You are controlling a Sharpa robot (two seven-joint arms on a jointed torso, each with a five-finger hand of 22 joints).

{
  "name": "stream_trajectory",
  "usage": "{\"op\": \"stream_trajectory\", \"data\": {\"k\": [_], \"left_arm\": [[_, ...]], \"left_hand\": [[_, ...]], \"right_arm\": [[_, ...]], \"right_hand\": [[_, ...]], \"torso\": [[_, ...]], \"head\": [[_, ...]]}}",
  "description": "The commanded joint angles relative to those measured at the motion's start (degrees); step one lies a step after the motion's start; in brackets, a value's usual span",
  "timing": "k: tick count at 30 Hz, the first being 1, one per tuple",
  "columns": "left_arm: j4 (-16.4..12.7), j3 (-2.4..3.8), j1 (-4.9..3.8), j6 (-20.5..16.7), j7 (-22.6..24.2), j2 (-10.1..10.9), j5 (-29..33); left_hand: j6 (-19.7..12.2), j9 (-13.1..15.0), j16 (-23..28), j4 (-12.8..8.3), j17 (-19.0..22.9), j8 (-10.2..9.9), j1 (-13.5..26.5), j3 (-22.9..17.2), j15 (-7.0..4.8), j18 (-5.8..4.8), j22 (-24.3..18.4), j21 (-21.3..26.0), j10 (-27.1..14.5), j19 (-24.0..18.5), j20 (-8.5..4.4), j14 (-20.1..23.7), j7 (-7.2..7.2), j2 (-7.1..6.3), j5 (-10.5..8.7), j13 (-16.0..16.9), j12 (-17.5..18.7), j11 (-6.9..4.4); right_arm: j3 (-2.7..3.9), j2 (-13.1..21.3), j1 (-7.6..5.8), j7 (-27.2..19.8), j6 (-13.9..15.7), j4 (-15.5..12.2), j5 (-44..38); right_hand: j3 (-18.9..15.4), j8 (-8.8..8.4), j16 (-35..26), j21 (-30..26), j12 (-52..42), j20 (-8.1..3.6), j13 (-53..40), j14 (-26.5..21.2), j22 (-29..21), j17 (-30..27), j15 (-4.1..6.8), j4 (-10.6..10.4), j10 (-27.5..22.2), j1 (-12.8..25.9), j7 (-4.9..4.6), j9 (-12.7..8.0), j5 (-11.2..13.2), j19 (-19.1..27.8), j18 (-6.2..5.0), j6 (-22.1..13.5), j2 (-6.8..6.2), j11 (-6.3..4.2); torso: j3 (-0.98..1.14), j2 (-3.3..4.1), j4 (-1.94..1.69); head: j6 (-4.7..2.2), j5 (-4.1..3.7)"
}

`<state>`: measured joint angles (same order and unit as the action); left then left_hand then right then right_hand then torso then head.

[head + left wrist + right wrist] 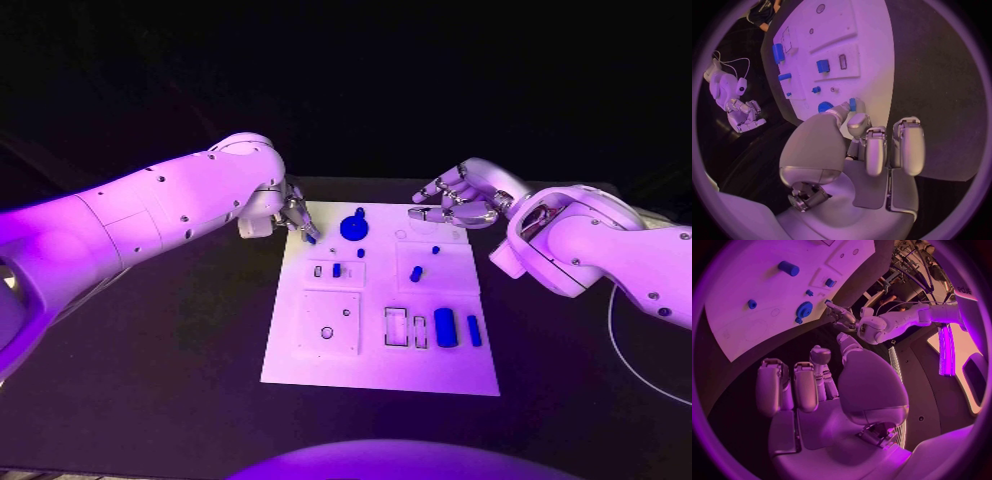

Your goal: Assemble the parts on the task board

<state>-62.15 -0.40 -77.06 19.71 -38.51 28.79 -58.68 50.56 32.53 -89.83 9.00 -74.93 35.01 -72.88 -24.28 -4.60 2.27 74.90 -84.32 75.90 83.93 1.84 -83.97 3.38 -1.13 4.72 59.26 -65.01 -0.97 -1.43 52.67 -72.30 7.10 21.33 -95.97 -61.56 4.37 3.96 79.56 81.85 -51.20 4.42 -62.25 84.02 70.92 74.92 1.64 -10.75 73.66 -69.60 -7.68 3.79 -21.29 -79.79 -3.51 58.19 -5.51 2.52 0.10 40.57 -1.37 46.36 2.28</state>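
Black table (173,350); left hand (296,220) fingertips hide small blue part (310,238).

violet light glared off the task board (382,370), beyond it all was dark; wrist views bent at their rims
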Motion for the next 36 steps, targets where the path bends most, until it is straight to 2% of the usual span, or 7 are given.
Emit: {"op": "stream_trajectory", "data": {"k": [1, 4, 10, 16, 18, 26, 36], "left_arm": [[-2.88, -0.05, -0.01, -5.06, 0.7, 1.36, 2.24], [-6.22, -0.37, 0.21, -7.27, 0.68, 3.16, 2.35], [-12.74, -0.66, 1.46, -10.95, 1.18, 6.92, 1.16], [-16.99, -0.74, 2.98, -11.49, 2.06, 9.76, 0.53], [-17.66, -0.75, 3.31, -10.88, 2.21, 10.18, 0.44], [-18.17, -0.78, 4.36, -7.4, 2.06, 10.57, 0.03], [-17.37, -0.84, 4.96, -5.82, 1.84, 9.86, -0.54]], "left_hand": [[-0.06, 0.2, -0.17, -7.37, -15.07, 0.41, 0.74, -8.05, 0.37, -0.25, 7.64, 0.08, 0.56, 2.16, 0.13, -6.03, -0.09, -0.14, -0.21, 0.1, -0.01, 0.0], [-0.05, 0.34, -0.17, -7.5, -15.07, 0.61, 1.17, -8.63, 0.35, -0.29, 7.77, -0.01, 0.78, 2.23, 0.11, -6.03, -0.12, -0.38, -0.23, 0.37, -0.27, -0.03], [0.02, 0.52, -0.17, -7.76, -15.07, 0.87, 1.58, -9.41, 0.29, -0.34, 8.0, -0.18, 1.04, 2.36, 0.06, -6.03, -0.21, -0.72, -0.24, 0.65, -0.56, -0.11], [0.07, 0.59, -0.17, -7.88, -15.07, 0.99, 1.79, -9.76, 0.27, -0.36, 8.08, -0.23, 1.16, 2.41, 0.03, -6.03, -0.25, -0.92, -0.26, 0.75, -0.68, -0.15], [0.09, 0.62, -0.17, -7.94, -15.07, 1.04, 1.89, -9.89, 0.26, -0.37, 8.12, -0.26, 1.16, 2.43, 0.02, -6.03, -0.27, -1.04, -0.29, 0.68, -0.62, -0.16], [0.09, 0.64, -0.17, -7.99, -15.07, 1.08, 1.98, -9.99, 0.25, -0.37, 8.12, -0.25, 1.14, 2.43, 0.01, -6.03, -0.28, -1.17, -0.31, 0.6, -0.57, -0.17], [0.09, 0.65, -0.17, -7.99, -15.07, 1.08, 1.99, -10.0, 0.25, -0.37, 8.12, -0.26, 1.14, 2.43, 0.01, -6.03, -0.28, -1.18, -0.31, 0.59, -0.56, -0.17]], "right_arm": [[0.0, 0.02, 0.03, -0.22, -0.83, -0.03, 0.01], [-0.01, 0.06, 0.03, -0.21, -0.9, -0.02, 0.04], [-0.04, 0.11, 0.04, -0.21, -1.0, 0.07, 0.13], [-0.07, 0.19, 0.06, -0.2, -1.08, 0.12, 0.16], [-0.07, 0.19, 0.07, -0.21, -1.11, 0.16, 0.16], [-0.09, 0.11, 0.12, -0.24, -1.16, 0.24, 0.16], [-0.1, 0.07, 0.16, -0.26, -1.16, 0.26, 0.16]], "right_hand": [[-0.39, 0.18, -0.29, -0.24, -0.01, 0.12, 0.05, 2.97, -0.05, 0.44, 0.03, 0.08, -0.25, -0.35, 0.15, 0.08, -0.31, 0.32, -0.58, 0.31, 0.33, 0.06], [-0.44, 0.18, -0.31, -0.26, -0.02, 0.12, 0.05, 2.96, -0.08, 0.42, 0.03, 0.06, -0.26, -0.38, 0.15, 0.08, -0.36, 0.34, -0.58, 0.32, 0.35, 0.05], [-0.57, 0.18, -0.33, -0.29, 0.02, 0.11, 0.11, 2.96, -0.12, 0.42, 0.03, 0.02, -0.32, -0.56, 0.15, 0.08, -0.67, 0.35, -0.59, 0.32, 0.45, 0.05], [-0.69, 0.19, -0.34, -0.29, -0.03, 0.11, 0.09, 2.97, -0.09, 0.43, 0.03, -0.02, -0.33, -0.7, 0.15, 0.08, -0.96, 0.33, -0.58, 0.33, 0.53, 0.05], [-0.74, 0.19, -0.34, -0.3, -0.04, 0.11, 0.1, 2.97, -0.11, 0.44, 0.03, -0.04, -0.34, -0.75, 0.15, 0.08, -1.07, 0.35, -0.59, 0.32, 0.56, 0.04], [-0.82, 0.19, -0.35, -0.3, -0.06, 0.11, 0.1, 2.97, -0.1, 0.43, 0.03, -0.07, -0.35, -0.82, 0.15, 0.08, -1.24, 0.34, -0.58, 0.33, 0.6, 0.04], [-0.88, 0.19, -0.34, -0.31, -0.08, 0.11, 0.1, 2.98, -0.12, 0.46, 0.03, -0.1, -0.35, -0.88, 0.15, 0.08, -1.38, 0.34, -0.59, 0.32, 0.64, 0.04]], "torso": [[0.05, -0.14, -0.2], [0.09, -0.23, -0.31], [0.06, -0.2, -0.31], [0.08, -0.23, -0.39], [0.03, -0.16, -0.26], [0.05, -0.14, -0.15], [0.09, -0.09, -0.2]], "head": [[0.0, 0.06], [0.11, 0.18], [0.22, 0.19], [0.31, 0.16], [0.33, 0.3], [0.5, 0.42], [0.76, 0.32]]}}
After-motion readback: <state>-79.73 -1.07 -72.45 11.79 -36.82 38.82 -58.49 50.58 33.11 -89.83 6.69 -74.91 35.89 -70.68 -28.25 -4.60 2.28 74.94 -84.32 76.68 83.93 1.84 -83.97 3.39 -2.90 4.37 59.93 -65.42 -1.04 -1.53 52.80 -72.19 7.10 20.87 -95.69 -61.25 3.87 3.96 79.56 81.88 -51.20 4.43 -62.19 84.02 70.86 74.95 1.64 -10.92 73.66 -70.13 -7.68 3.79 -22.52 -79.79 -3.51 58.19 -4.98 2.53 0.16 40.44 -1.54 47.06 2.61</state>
